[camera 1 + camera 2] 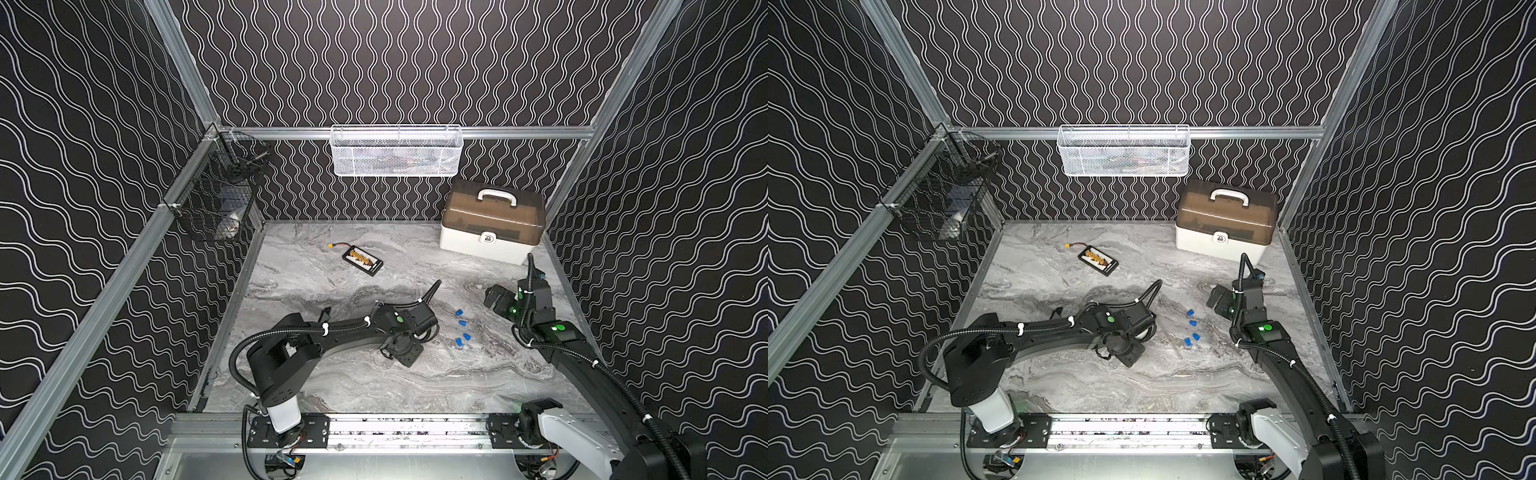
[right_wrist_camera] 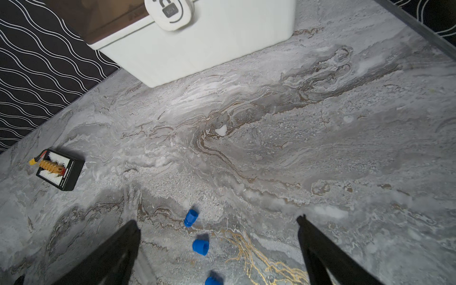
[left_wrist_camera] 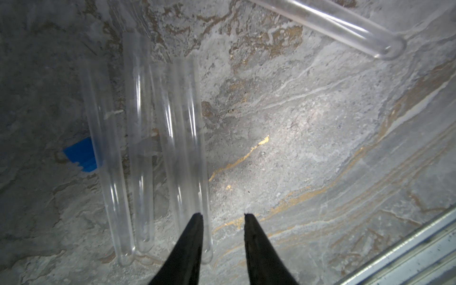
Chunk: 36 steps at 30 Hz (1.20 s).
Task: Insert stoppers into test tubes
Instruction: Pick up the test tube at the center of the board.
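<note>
Desk [image 1: 374, 382], grey marble.
Right end effector [image 2: 217, 222] — spread wide, empty.
Left end effector [image 3: 223, 214] — narrowly parted, gripping nothing.
Test tubes [image 3: 185, 148]: lying side by side beneath the left one (a finger [image 3: 187, 246] overlaps the outermost).
Stoppers [image 1: 459, 312]: loose, mid-desk, beside tubes.

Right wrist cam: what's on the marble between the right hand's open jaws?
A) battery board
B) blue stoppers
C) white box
B: the right hand is spread wide with blue stoppers lying loose on the marble between its jaws. The battery board and white box sit farther off, outside them.
</note>
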Motion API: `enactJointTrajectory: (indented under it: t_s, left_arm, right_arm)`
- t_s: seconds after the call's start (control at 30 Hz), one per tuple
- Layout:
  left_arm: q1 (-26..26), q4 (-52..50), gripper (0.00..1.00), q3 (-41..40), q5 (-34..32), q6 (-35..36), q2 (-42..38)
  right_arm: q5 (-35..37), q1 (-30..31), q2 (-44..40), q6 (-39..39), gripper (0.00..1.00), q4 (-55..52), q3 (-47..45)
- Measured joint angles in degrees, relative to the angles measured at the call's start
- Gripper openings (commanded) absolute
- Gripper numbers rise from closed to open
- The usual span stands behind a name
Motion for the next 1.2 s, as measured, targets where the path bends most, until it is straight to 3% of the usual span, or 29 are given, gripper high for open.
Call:
enactJointTrajectory:
  t_s: [1.2]
  left_arm:
    - [-0.02, 3.74, 0.24, -1.55, -3.32, -1.29, 4.94]
  right_arm:
    - [-0.11, 0.00, 1.22, 0.17, 0.99, 0.00, -0.44]
